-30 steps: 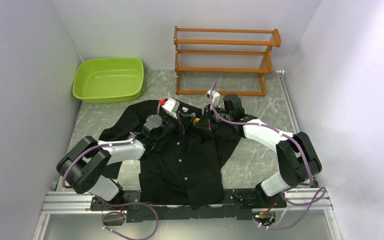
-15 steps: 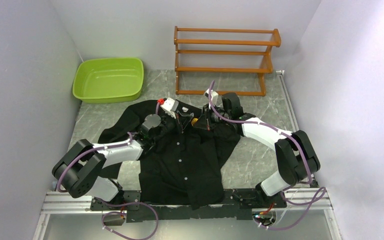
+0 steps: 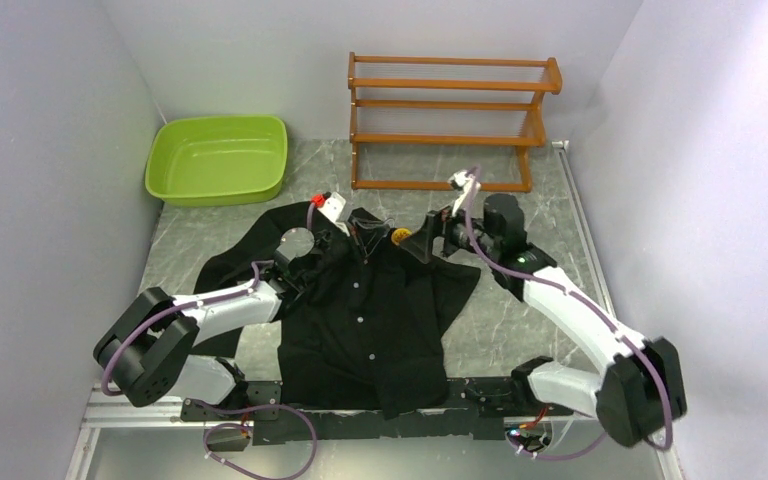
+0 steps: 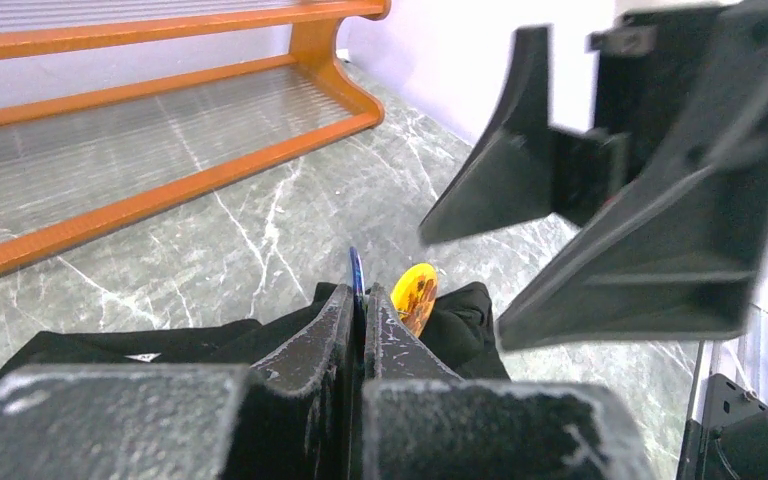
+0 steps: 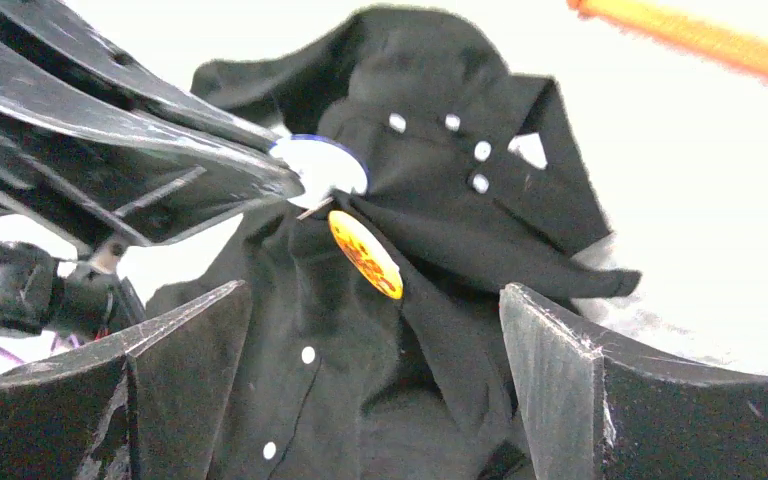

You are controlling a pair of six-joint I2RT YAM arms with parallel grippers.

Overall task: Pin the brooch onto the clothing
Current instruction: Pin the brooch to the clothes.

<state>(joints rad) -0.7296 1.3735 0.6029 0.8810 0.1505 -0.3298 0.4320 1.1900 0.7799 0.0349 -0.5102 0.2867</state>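
The clothing (image 3: pixel 365 310) is a black buttoned shirt lying flat on the table, its collar end lifted in a fold (image 5: pixel 440 190). The brooch (image 3: pixel 398 236) is a small shiny orange disc (image 5: pixel 365 255) hanging at that fold, with a round blue-rimmed part (image 5: pixel 320 165) next to it. My left gripper (image 4: pixel 363 295) is shut on the thin blue part (image 4: pixel 356 270); the orange face (image 4: pixel 415 295) sits just right of its fingers. My right gripper (image 5: pixel 375 300) stands wide open, a little right of the brooch (image 3: pixel 428 240), holding nothing.
A green plastic basin (image 3: pixel 218 158) stands at the back left. A wooden slatted rack (image 3: pixel 450 120) stands at the back centre, also filling the left wrist view's top left (image 4: pixel 160 130). Grey marble tabletop (image 3: pixel 520 300) shows right of the shirt.
My right gripper has opened, let go of the brooch and drawn back to the right. The brooch stays at the collar fold in my left gripper, which rose slightly.
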